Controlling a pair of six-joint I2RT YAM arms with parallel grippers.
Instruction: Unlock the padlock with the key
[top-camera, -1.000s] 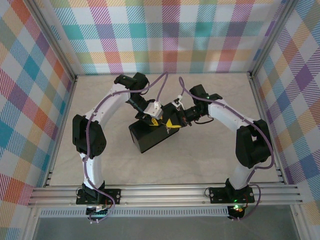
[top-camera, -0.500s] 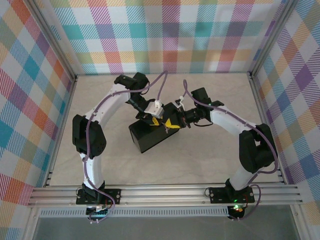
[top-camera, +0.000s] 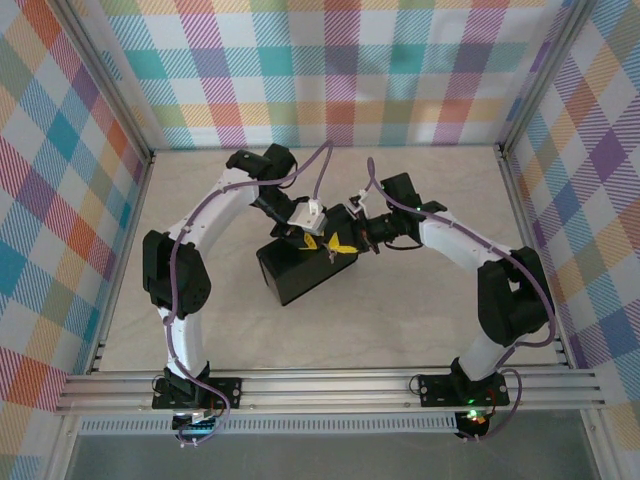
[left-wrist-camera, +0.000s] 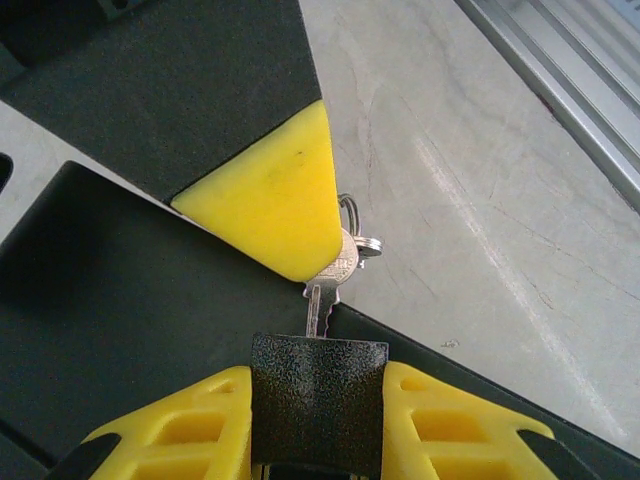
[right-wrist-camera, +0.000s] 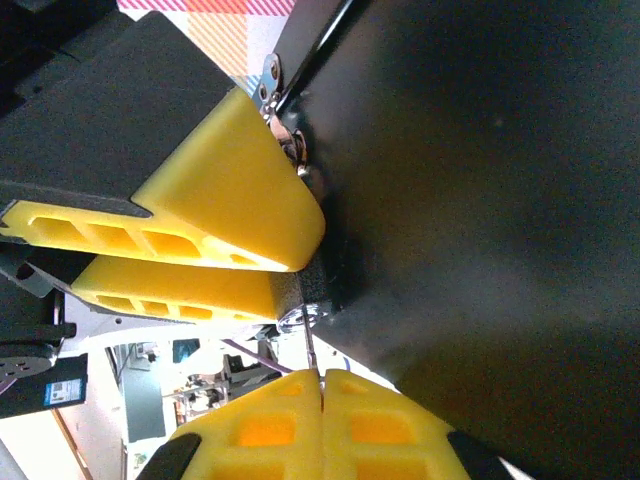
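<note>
Both bases sit bolted at the near edge of the table (top-camera: 400, 320). From there we see each arm rise to a bent elbow out at its own side, then fold inward, so the two forearms converge over mid-table.

Left arm: the upper link sweeps far back, and the wrist doubles back toward us and angles down. Left gripper (top-camera: 310, 241) is over the far end of the black box (top-camera: 295, 275).

Right arm: the forearm reaches in from the right, wrist roughly level. Right gripper (top-camera: 347, 244) is just beside the left one, nearly tip to tip.

Left wrist view: the left claw's yellow fingers (left-wrist-camera: 200, 425) are clamped on the padlock (left-wrist-camera: 318, 395), one against each side of its dark textured body. The key (left-wrist-camera: 335, 268) stands directly above it, blade running down to the padlock's upper edge. We cannot tell how deep it sits. A small key ring (left-wrist-camera: 350, 212) hangs at the key's head.

Right wrist view: the right claw's pads are pressed together on the key's thin edge, the box's dark wall just behind.
</note>
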